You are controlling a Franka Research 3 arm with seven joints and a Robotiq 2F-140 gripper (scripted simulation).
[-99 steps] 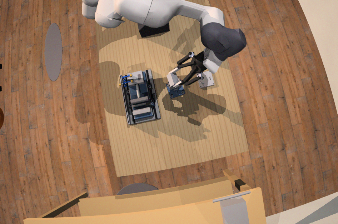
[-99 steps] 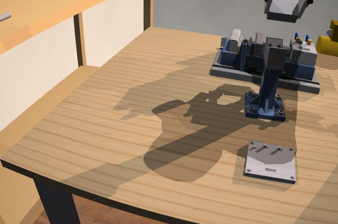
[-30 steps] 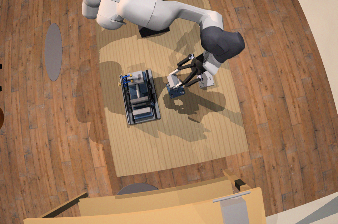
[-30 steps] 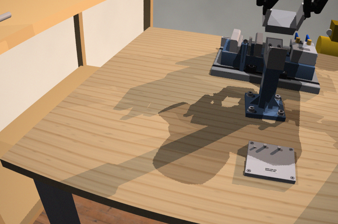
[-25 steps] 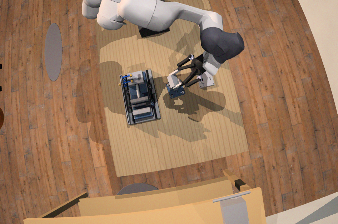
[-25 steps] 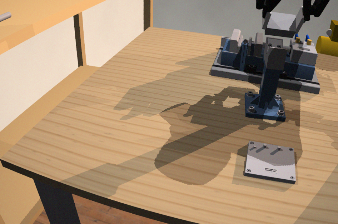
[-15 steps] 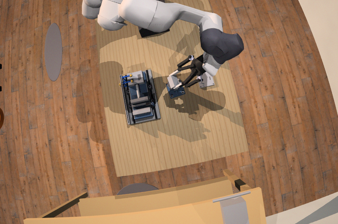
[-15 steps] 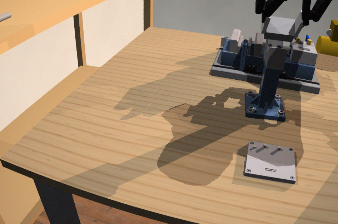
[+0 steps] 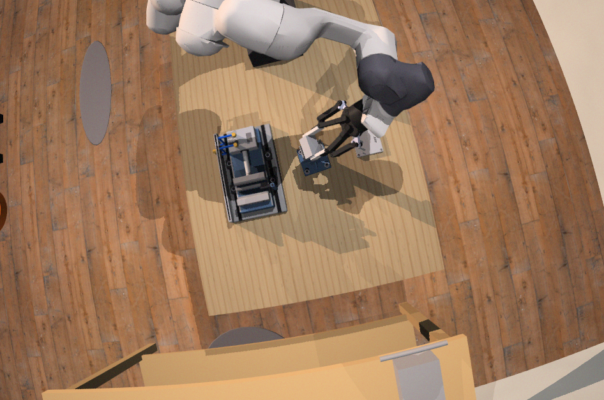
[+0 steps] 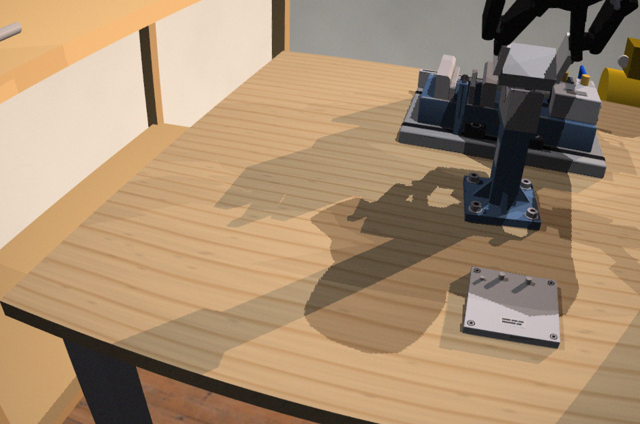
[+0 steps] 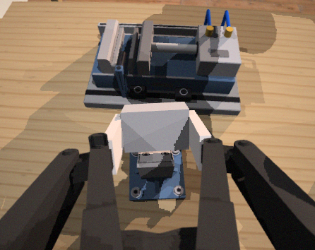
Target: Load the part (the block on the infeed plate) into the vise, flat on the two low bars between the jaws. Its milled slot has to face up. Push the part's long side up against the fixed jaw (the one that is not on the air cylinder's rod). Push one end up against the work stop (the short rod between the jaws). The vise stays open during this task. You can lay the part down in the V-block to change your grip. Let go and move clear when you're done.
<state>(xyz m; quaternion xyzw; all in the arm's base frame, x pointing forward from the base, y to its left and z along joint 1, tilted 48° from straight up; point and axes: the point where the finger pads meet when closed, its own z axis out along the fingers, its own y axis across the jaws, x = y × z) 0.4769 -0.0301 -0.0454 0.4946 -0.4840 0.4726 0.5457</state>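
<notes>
Arm reaches out from its base at the far end of the table point(image 10: 216, 232), upper links folded back, forearm stretched across the mat, dark wrist bent down over the right half of the bench

Gripper point(image 11: 156, 141) points downward, tilted toward the vise point(image 11: 160, 67); linkage bars splayed out on both sides in the wrist view

Fingers clenched on the part point(image 10: 527, 63), white pads point(image 11: 197, 132) pressed to its two short ends; grey block held level between them, plain face toward the wrist camera; slot not visible from any view

Part sits just over the head of the V-block point(image 10: 509, 150), blue post on a bolted foot; from the exterior view it looks touching or nearly so, cannot tell which

Infeed plate point(image 10: 511, 305) bare near the table's front edge, three pins standing

Vise jaws stand apart; cylinder rod point(image 11: 174, 47) exposed
</notes>
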